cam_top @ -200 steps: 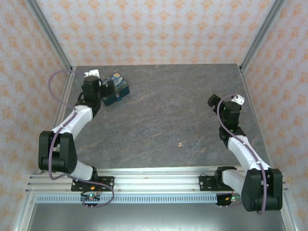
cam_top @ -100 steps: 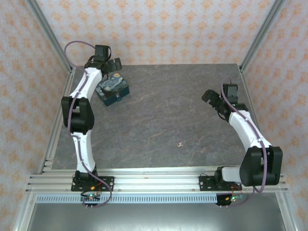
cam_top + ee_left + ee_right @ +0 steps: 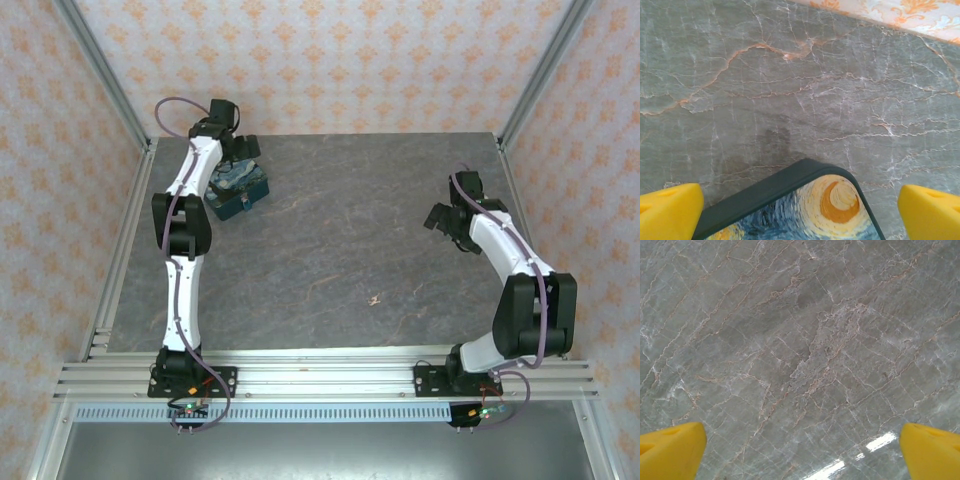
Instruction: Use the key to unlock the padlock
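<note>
The painted blue box [image 3: 238,186] lies at the table's far left; its corner with a yellow swirl [image 3: 840,200] shows in the left wrist view. A tiny dark piece on the box's near side [image 3: 247,207] looks like the padlock. A tiny pale object [image 3: 375,298], possibly the key, lies on the slab near the middle front. My left gripper [image 3: 240,152] hovers open over the box's far end, its yellow fingertips [image 3: 670,212] on either side of the corner [image 3: 800,210]. My right gripper [image 3: 443,220] stands open above bare slab [image 3: 802,450] at the right.
Patterned walls and metal frame posts [image 3: 100,70] close in the grey marble table [image 3: 330,230] on three sides. The left arm stretches along the left edge. The mounting rail [image 3: 320,375] runs across the front.
The left arm has unfolded and reached out from beside the box to over its far end. The right arm has lowered and turned its gripper, which has stayed near the right side.
</note>
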### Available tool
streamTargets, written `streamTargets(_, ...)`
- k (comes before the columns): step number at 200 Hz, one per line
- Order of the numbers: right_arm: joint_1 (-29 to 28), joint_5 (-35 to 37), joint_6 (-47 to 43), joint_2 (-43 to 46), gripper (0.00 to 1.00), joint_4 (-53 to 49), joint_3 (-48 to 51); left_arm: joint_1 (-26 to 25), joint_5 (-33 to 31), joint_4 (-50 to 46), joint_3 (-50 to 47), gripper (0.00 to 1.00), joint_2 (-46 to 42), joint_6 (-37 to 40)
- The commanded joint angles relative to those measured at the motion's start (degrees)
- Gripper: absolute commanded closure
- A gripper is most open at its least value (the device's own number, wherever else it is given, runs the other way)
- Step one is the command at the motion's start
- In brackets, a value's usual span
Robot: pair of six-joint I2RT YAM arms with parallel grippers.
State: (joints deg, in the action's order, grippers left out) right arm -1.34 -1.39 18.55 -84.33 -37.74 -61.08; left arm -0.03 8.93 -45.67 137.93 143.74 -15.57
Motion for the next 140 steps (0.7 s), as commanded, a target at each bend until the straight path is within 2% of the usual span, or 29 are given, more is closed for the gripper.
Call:
streamTargets(1,-0.35,-1.71,4.33,2.99,0.01,1.03,0.64,-0.53,6.04,-4.41,0.99,0.00,-0.44,-1.86)
streamTargets(17,-0.41,-6.15,5.42,3.55,0.01,3.77,1.96,-1.59,8.78,-4.13,-1.93,0.00,-2.14,-1.75)
streamTargets(29,-0.83,-6.89,6.11,3.84,0.01,5.68,2.76,-2.81,9.65,-2.90,-5.95,0.00,-4.43,-1.55)
streamTargets(41,-1.29,-7.29,6.68,4.55,0.01,7.33,3.77,-4.20,10.54,-0.40,-11.27,0.00,-7.43,-1.80)
streamTargets(88,-3.29,-17.24,10.52,8.58,0.01,16.31,10.59,-12.64,14.80,12.09,-31.38,0.00,-18.69,-6.73)
streamTargets(113,-5.42,-23.76,13.77,11.11,0.05,25.23,16.15,-16.88,14.48,14.95,-34.01,0.00,-22.25,-9.21)
streamTargets(140,-7.88,-28.40,15.82,9.84,0.12,27.08,16.86,-17.06,13.24,14.94,-34.41,0.00,-27.45,-11.24)
